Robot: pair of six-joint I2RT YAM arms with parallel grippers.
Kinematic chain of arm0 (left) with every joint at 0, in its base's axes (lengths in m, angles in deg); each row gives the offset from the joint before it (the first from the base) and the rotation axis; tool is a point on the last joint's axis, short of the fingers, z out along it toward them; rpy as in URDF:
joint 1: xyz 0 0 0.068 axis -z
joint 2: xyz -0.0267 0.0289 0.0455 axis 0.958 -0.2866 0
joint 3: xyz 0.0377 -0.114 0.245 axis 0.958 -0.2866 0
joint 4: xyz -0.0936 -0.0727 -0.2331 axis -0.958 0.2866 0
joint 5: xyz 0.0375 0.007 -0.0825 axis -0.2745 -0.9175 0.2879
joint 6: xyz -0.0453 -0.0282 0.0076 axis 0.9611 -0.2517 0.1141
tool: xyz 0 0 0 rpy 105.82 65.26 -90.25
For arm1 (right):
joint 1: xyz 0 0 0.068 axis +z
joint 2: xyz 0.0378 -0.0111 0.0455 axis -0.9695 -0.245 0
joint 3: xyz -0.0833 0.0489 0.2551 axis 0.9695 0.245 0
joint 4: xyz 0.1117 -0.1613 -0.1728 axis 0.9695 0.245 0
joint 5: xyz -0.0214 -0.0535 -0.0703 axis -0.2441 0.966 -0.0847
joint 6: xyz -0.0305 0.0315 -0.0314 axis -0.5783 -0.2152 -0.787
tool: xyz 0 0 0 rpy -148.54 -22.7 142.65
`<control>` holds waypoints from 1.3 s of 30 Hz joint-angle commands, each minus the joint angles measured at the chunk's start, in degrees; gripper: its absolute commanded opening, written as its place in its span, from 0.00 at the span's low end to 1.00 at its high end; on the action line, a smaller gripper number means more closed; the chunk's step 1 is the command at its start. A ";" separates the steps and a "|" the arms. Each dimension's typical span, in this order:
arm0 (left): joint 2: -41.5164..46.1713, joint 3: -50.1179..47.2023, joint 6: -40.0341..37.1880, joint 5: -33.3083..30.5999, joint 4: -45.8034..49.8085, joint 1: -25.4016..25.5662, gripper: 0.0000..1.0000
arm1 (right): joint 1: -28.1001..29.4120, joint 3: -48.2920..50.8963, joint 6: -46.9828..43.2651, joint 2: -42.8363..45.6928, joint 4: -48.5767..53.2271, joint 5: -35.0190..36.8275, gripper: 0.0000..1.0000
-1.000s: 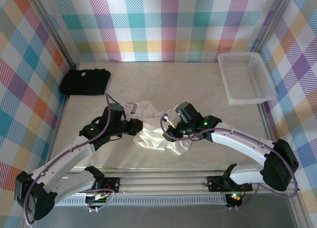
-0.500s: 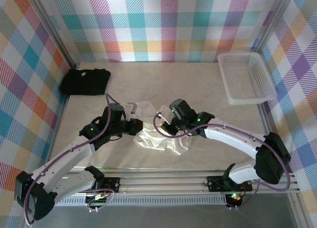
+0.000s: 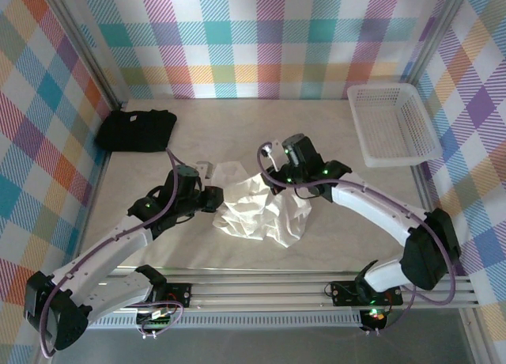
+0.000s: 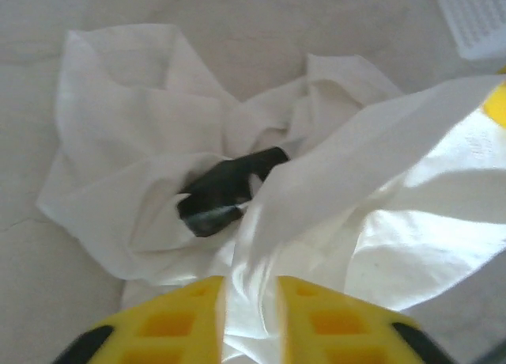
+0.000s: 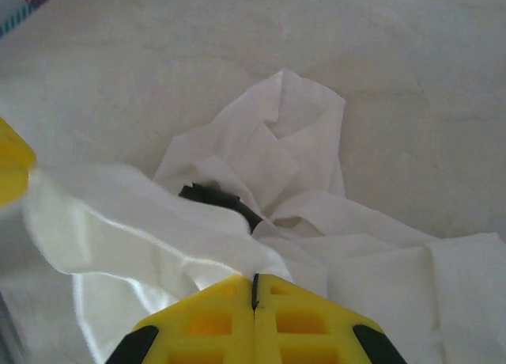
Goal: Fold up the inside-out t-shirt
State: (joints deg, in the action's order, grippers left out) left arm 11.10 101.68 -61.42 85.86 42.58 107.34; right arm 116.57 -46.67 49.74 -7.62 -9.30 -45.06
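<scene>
The left end effector (image 4: 249, 291) has its two yellow fingers (image 4: 178, 320) opening to a narrow gap, and in that gap lies a loose gather of the plain white cotton t-shirt (image 3: 261, 214). From that gap a broad band of fabric rises and runs off towards the other arm. The right end effector (image 5: 254, 278) has its yellow fingers pressed flush together, just a thin seam between them, with a fold of the same shirt caught at the tips.

Between the two, the shirt is lifted into a loose ridge, while the rest of it lies crumpled on the pale bench (image 3: 237, 123), roughly in the middle and a little towards the near edge. From above, the left end effector sits at the shirt's left edge and the right one over the middle of its far edge. Deep in the folds there is a small dark patch (image 4: 221, 194); I cannot tell what it is.

Further out, a folded black t-shirt (image 3: 136, 129) lies at the far left of the bench, well apart from the white one. A white plastic lattice basket (image 3: 403, 158) sits at the far right corner, against the bright plaid wall (image 3: 261, 39).
</scene>
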 commanded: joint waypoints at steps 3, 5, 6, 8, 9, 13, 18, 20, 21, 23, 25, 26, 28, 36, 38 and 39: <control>-1.62 1.19 -1.42 -5.78 3.56 0.28 0.43 | -0.40 -4.73 6.30 -6.11 0.32 -6.44 0.00; -1.20 0.78 -1.59 -5.26 3.30 0.58 0.46 | -0.71 -5.63 6.70 -7.44 0.50 -7.35 0.00; -0.78 0.28 -1.74 -4.47 2.52 1.07 0.47 | -0.85 -5.94 6.86 -7.90 0.49 -7.66 0.00; -0.08 -0.54 -1.66 -3.04 0.63 2.41 0.48 | -0.85 -6.35 6.88 -8.40 0.62 -7.94 0.00; 0.01 -1.05 -1.78 -2.33 -0.61 3.26 0.47 | -0.98 -6.40 6.73 -8.56 0.63 -7.98 0.00; -3.57 -0.18 -1.80 0.19 -2.98 4.71 0.43 | -1.03 -6.40 6.67 -8.84 0.63 -8.06 0.00; -10.47 3.25 -0.73 1.18 -2.42 5.22 0.42 | -1.11 -6.22 6.44 -8.58 0.94 -7.85 0.00; -11.92 3.63 -0.51 1.74 -2.94 5.45 0.43 | -1.11 -6.07 6.21 -8.32 0.94 -7.66 0.00; -12.46 3.67 -0.55 2.39 -3.53 5.51 0.44 | -1.12 -6.05 6.13 -8.31 0.92 -7.62 0.00; -13.61 3.89 -0.51 2.90 -4.85 5.52 0.45 | -1.25 -5.96 6.05 -8.18 0.86 -7.59 0.00; -14.59 4.21 -0.75 3.01 -5.85 5.55 0.44 | -1.24 -5.87 6.08 -8.25 0.67 -7.71 0.00; -15.04 4.50 -0.90 2.80 -6.31 5.50 0.43 | -1.25 -5.87 6.07 -8.29 0.64 -7.80 0.00; -15.93 4.95 -1.18 2.40 -6.63 5.50 0.40 | -1.22 -5.78 6.09 -8.40 0.66 -7.89 0.00; -17.04 6.00 -2.88 0.31 -6.63 5.55 0.13 | -1.62 -5.43 6.02 -7.72 0.97 -7.16 0.00; -15.05 5.84 -3.76 0.14 -6.34 5.55 0.07 | -2.03 -5.59 6.00 -7.44 1.31 -6.59 0.00; -13.32 5.69 -4.31 0.18 -5.92 5.52 0.06 | -2.31 -5.69 6.00 -7.18 1.65 -6.21 0.00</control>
State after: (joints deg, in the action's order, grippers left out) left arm -5.75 106.07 -63.80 86.91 37.03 112.33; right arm 115.10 -51.63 55.62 -16.28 -8.77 -51.79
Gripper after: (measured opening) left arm 0.067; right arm 0.041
